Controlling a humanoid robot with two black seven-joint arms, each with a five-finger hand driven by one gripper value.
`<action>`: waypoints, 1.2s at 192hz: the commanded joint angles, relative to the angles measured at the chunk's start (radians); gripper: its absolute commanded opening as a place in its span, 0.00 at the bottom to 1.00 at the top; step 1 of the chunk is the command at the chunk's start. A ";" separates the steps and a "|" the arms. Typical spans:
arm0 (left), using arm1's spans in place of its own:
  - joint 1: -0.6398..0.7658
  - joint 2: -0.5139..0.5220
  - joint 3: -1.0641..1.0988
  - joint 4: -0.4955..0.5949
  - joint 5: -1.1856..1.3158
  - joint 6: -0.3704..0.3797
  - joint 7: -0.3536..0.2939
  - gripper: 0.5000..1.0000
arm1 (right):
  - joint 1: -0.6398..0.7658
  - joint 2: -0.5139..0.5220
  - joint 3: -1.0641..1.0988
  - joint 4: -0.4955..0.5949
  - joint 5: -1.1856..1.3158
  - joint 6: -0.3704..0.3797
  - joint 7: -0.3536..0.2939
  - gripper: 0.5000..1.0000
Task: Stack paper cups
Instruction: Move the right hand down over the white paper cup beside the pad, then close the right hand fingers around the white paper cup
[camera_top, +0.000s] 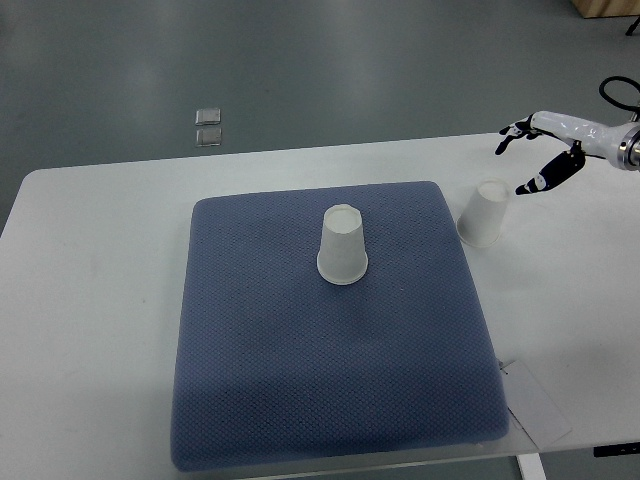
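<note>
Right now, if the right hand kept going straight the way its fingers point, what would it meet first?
Probably the upside-down white paper cup on the white table, just down-left of the open right hand; height is hard to judge, so it might pass above.

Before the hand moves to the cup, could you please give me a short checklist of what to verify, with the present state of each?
1. Right hand holds nothing, fingers spread: ok.
2. Side cup on the table, just right of the mat, upside down, within the hand's side: ok.
3. Mat cup upside down, mid-mat, nothing on it: ok.
4. Path between the cups clear: ok.
5. Cups stacked: not ok.
6. Left hand position: cannot tell, out of view.
</note>
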 joint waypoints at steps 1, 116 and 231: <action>0.000 0.000 0.000 0.000 0.000 0.000 0.000 1.00 | 0.002 0.032 -0.012 -0.017 -0.001 -0.017 -0.002 0.82; 0.000 0.000 0.000 0.000 0.000 0.000 0.000 1.00 | 0.002 0.096 -0.075 -0.089 -0.013 -0.060 -0.003 0.82; 0.000 0.000 0.000 0.000 0.000 -0.002 0.000 1.00 | 0.002 0.153 -0.115 -0.166 -0.024 -0.105 -0.011 0.82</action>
